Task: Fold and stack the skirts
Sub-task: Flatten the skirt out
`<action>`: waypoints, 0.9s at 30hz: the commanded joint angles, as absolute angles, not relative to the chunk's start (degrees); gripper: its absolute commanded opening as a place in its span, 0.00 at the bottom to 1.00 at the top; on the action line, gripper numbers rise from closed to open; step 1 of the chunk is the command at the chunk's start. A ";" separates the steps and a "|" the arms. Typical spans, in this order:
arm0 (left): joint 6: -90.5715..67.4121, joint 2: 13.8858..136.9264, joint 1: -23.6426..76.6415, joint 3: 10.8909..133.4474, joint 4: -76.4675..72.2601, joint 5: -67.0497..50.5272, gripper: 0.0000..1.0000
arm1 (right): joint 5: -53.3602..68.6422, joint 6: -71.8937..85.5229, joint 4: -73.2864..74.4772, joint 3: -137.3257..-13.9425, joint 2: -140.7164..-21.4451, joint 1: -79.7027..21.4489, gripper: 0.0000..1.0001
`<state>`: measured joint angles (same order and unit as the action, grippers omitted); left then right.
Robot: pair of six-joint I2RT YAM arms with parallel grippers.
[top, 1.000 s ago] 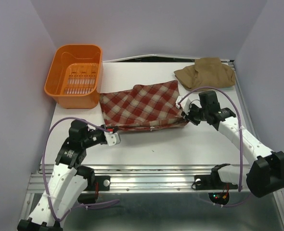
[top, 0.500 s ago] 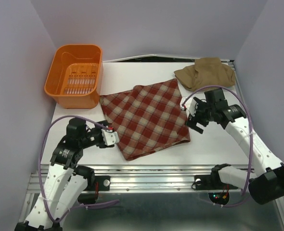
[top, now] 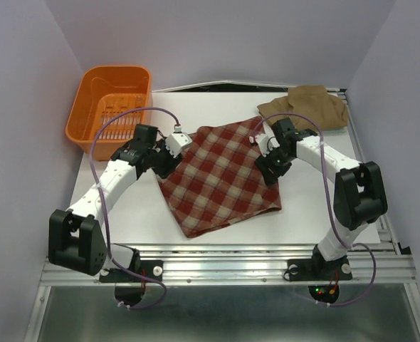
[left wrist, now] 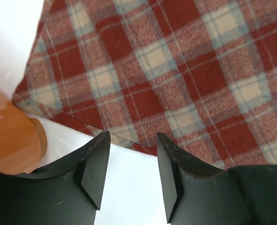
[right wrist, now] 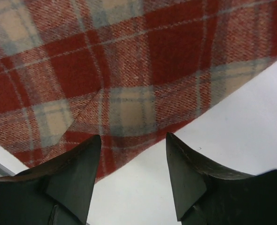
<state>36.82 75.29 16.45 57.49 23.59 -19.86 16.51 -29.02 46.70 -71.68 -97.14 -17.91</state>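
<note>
Plaid skirt (top: 221,182) is lying flat and spread out mid-table, tilted slightly, with its near left corner close to the front edge of the table (top: 302,221).

Left gripper (top: 169,165) is hovering over the skirt's 9 o'clock edge. In the left wrist view it's (left wrist: 131,136) standing moderately wide, with the plaid hem running under the gap and nothing pinched.

Right gripper (top: 270,167) is sitting over the 3 o'clock edge. In the right wrist view it's (right wrist: 134,138) also standing apart at medium width, with the hem and bare table showing between the fingers and no grip on the cloth.

Both arms are reaching in from the sides, and each is covering a bit of the skirt's edge from above.

Orange basket (top: 115,69) is sitting at 10 o'clock, just beside the left arm. Its wall (left wrist: 11,136) is showing right next to the left finger.

Tan skirt (top: 306,107) is lying bunched at 1 o'clock, just beyond the plaid's far corner. Can't tell if the two are touching.
</note>
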 commanded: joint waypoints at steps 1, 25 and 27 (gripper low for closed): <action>37.34 75.24 18.19 61.78 26.97 -19.06 0.55 | 14.16 -26.28 46.14 -71.02 -97.56 -18.72 0.61; 24.35 87.70 69.52 58.70 16.61 -2.11 0.52 | 13.35 -21.27 51.67 -70.31 -93.16 -12.14 0.59; 21.90 91.38 69.96 60.46 15.65 -1.32 0.46 | 14.85 -21.62 53.08 -71.45 -93.08 -10.38 0.59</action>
